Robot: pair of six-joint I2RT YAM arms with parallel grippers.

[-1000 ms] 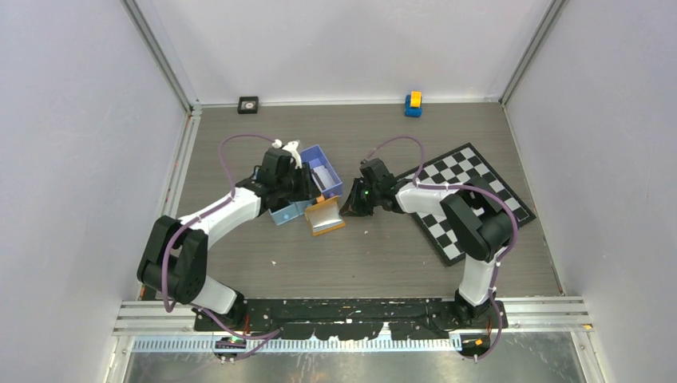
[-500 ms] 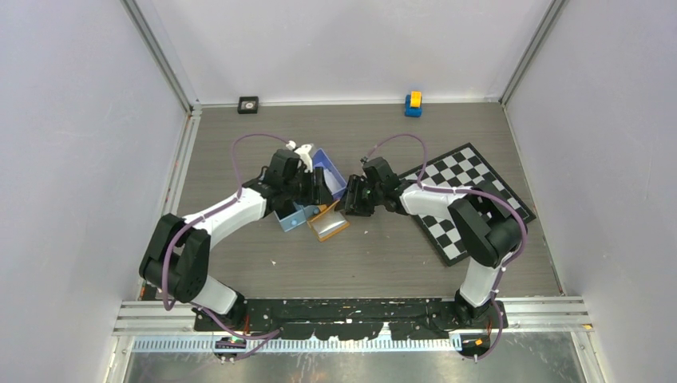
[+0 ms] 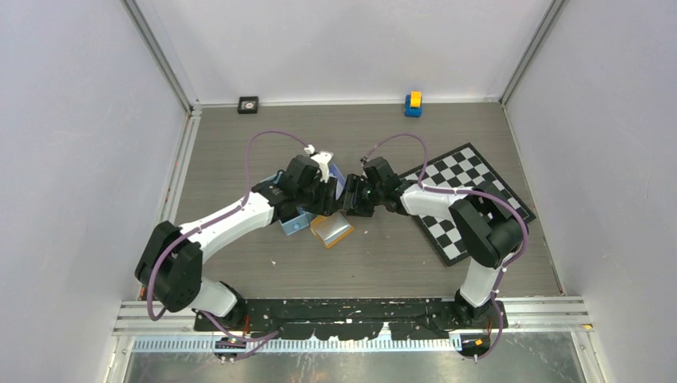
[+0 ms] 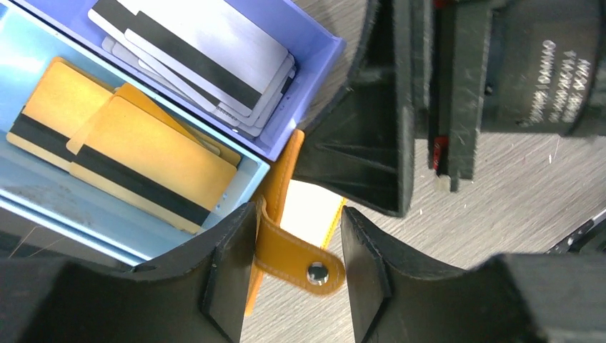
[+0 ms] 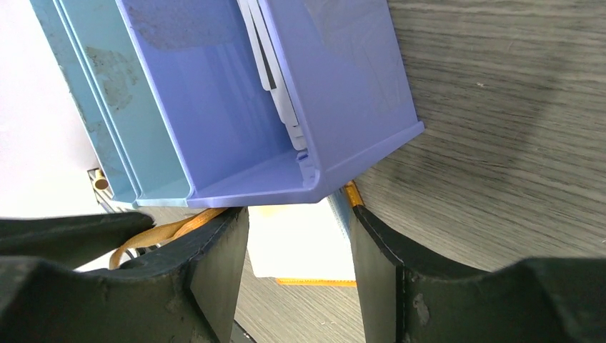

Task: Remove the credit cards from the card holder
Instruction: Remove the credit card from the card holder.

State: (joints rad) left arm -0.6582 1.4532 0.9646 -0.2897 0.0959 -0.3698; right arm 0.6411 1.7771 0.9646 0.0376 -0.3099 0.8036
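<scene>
Both released: left end effector [image 4: 296, 239] straddles the card holder's [image 4: 283, 179] strap [image 4: 289, 259], right end effector [image 5: 296, 239] just opposite it. Holder is unpinned, so a tug may drag it whole, and the two could clash.

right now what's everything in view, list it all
holder: 1, orange, on the table by the tray's corner, strap unsnapped
grey cards: a stack of several, grey with a black stripe, in the tray's purple compartment
orange cards: at least three, orange with a black stripe, in the light-blue compartment
tray: 1, purple and light blue, mid table
checkerboard: 1, black and white, right side
toy: 1, blue and yellow, back edge
black square: 1, black, back left
table: 1, grey wood
arms: 2, white and black
left gripper: 1, black, open over the strap
right gripper: 1, black, open over the holder
</scene>
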